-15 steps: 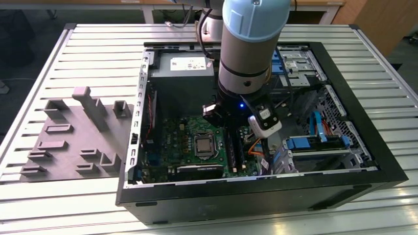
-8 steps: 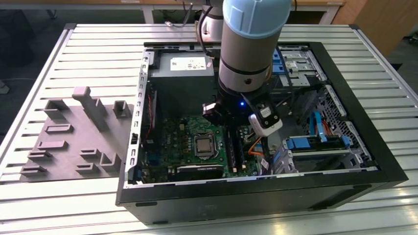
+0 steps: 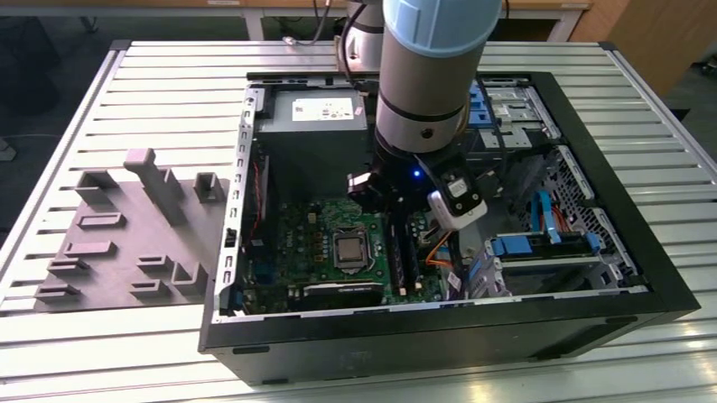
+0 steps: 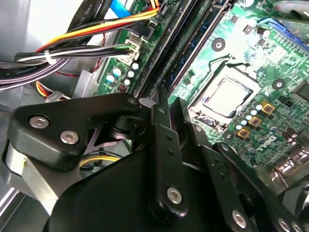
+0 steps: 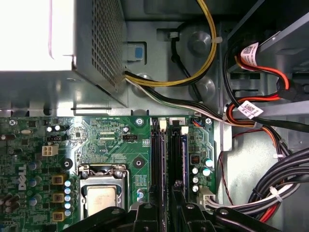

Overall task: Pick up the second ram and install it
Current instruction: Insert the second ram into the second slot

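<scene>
I see my gripper [image 4: 161, 104] pinched narrow, low over the green board [image 5: 116, 145], near the second ram [image 5: 184, 150] sitting in its slot

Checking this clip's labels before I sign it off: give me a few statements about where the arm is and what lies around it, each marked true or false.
1. The gripper is down inside the open computer case, over the green board. True.
2. The grey holder sits on the slatted table at the exterior view's right of the case. False: it sits at the exterior view's left.
3. The processor lies bare in its socket, no cooler on it. True.
4. The case's side panel is closed. False: the case lies open and its inside shows.
5. A bundle of cables runs beside the green board. True.
</scene>
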Controlling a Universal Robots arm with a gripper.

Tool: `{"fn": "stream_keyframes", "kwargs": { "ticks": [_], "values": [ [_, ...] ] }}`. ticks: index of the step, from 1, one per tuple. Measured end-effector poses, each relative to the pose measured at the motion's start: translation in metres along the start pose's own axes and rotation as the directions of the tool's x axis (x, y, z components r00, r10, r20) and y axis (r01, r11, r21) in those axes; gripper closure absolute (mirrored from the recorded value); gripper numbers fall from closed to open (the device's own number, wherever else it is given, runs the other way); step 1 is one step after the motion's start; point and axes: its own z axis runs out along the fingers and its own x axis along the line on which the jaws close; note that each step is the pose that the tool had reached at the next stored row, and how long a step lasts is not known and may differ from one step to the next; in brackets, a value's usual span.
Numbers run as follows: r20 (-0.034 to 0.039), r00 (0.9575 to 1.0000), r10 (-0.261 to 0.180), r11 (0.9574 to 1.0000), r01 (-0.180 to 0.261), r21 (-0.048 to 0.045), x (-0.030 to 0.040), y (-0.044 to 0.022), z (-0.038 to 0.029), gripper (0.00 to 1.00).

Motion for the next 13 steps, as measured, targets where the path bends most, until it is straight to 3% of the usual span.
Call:
{"fn": "stream_keyframes", "kwargs": {
  "ticks": [13],
  "values": [
    [0.0001,1.0000,0.000,1.0000,0.000,-0.0002,-0.0002,0.0003,-0.0059,0.75]
  ]
}}
